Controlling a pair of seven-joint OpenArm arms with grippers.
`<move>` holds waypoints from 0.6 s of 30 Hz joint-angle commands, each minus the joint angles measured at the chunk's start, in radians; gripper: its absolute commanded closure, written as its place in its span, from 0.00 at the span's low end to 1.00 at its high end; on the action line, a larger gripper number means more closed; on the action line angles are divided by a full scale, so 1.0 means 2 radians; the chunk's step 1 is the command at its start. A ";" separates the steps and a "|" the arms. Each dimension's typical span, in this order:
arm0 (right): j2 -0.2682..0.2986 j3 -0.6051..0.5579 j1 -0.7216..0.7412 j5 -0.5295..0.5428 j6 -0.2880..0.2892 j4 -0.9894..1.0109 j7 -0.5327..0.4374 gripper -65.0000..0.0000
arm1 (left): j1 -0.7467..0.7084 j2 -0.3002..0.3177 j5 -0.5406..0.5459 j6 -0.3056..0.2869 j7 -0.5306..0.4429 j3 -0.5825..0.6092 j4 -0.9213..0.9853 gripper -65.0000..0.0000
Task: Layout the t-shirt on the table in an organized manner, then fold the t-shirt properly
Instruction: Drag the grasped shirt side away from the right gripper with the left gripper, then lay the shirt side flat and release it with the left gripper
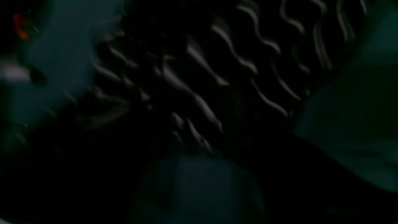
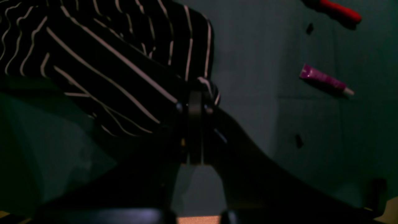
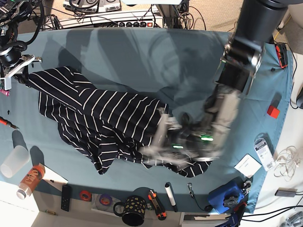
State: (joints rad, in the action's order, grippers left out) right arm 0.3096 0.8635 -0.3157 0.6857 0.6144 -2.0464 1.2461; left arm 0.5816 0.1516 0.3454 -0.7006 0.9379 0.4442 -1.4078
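The shirt (image 3: 104, 125) lies crumpled across the left half of the worktop (image 3: 189, 56), running from near the left edge toward the middle of the near edge. It is soft and light, I judge: it bunches into folds, drapes where lifted, and the stripes ripple in the left wrist view. It will sag from any single hold and drag over the cloth rather than slide cleanly, so it wants two holds well apart, at a hem, shoulder seam or sleeve edge, not in the loose middle.

My right jaws (image 2: 196, 102) are pressed together on a fold at the shirt's edge; the right wrist view shows striped cloth bunched and wrapped over the tips. In the base view that arm (image 3: 12, 56) sits at the left edge, at the shirt's far-left corner, which looks like a sleeve or shoulder, though I cannot be sure.

My left arm (image 3: 227, 94) is a blur in the base view, well above the shirt's right end near the near edge. Its wrist view is dark and smeared; I see striped cloth, bare table around it and dark, blurred finger shapes, so I cannot tell how those jaws stand.

Layout is not yet done. I would want the left side holding a matching corner before pulling the cloth taut and flat.
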 commanded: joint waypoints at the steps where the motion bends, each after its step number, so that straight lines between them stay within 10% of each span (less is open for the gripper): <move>1: 0.009 0.003 0.001 0.006 0.000 -0.007 -0.009 1.00 | 0.027 0.002 -0.014 0.001 -0.031 0.023 -0.009 0.55; 12: 0.009 0.003 0.001 0.005 0.000 -0.007 0.006 1.00 | 0.049 0.003 -0.202 0.036 -0.113 0.121 0.009 0.53; 18: 0.009 0.003 0.001 0.005 0.000 -0.007 0.006 1.00 | 0.051 0.003 -0.210 0.018 -0.141 0.121 0.033 0.53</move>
State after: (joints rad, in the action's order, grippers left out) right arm 0.3096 0.8631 -0.3157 0.6853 0.6144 -2.0464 1.2762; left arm 0.6491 0.1638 -0.0780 -0.6769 0.6697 0.6945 -1.3300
